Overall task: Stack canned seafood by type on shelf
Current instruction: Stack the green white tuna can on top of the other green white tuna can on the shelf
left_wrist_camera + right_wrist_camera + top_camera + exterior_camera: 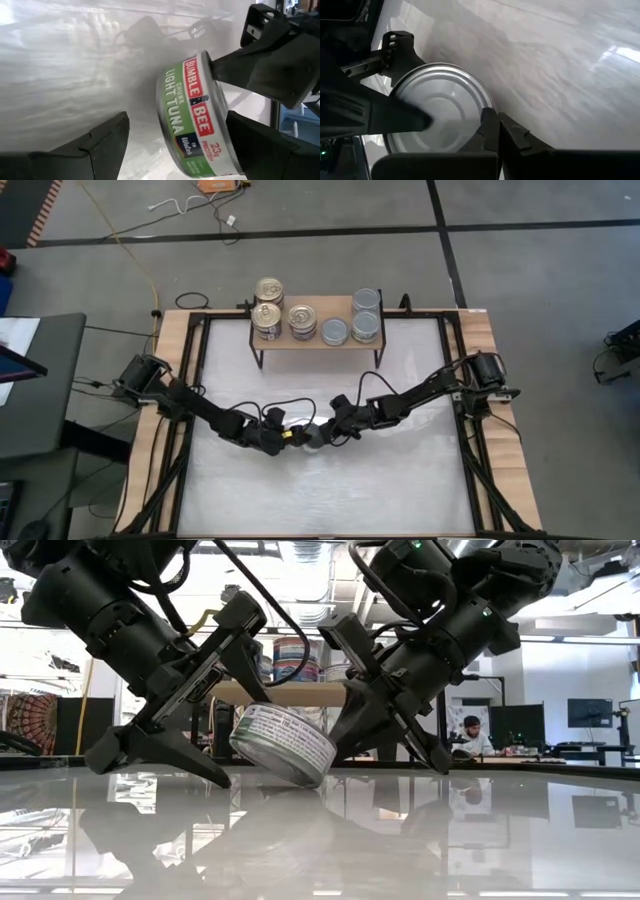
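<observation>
I judged the main risk to be the short round tuna tin with the green and red label point(284, 744) slipping or rolling away. It stood tilted on its edge on the white tabletop point(330, 500), near the middle and a little toward the front edge, propped between the two grippers, so any small shift by either arm could have dropped it flat or sent it off on its rim. A second risk was the two grippers knocking each other, since they worked so close together around one tin.

The left gripper point(205, 705) had its jaws spread wide, one finger on either side of the tin without pinching it; in the left wrist view the label sat just beside one finger point(270, 150) and clear of the other. The right gripper point(395, 715) had its jaws pressed together, holding nothing, and its closed tip touched the tin's plain silver-grey face point(440, 105), pushing or steadying it.

On the low light-wood shelf with black legs point(318, 340) at the tabletop's back edge, gold-lidded tins point(268, 300) stood at one end and silver-lidded tins point(366, 315) at the other.
</observation>
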Tool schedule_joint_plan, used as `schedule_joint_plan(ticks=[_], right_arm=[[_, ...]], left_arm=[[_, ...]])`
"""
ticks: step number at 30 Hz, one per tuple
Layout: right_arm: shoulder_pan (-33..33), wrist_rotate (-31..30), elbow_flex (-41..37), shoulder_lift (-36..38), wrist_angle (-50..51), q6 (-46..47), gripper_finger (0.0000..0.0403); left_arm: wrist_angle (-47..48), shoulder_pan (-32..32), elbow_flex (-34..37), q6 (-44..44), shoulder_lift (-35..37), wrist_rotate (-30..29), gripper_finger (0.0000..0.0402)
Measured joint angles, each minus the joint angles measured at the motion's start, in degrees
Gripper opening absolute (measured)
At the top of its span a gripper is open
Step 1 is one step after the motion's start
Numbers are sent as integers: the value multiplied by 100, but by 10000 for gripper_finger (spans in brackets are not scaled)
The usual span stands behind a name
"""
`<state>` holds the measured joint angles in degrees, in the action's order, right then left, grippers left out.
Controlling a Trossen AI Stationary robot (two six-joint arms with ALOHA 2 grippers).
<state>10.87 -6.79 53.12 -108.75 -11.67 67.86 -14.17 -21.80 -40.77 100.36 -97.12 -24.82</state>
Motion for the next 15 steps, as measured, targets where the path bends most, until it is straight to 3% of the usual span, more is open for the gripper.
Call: schedule_joint_plan(ticks=[15], right_arm=[[-9,-63,-4,-9,-95,-39,22]], left_arm=[[-662,103,4,189,-63,54,314]])
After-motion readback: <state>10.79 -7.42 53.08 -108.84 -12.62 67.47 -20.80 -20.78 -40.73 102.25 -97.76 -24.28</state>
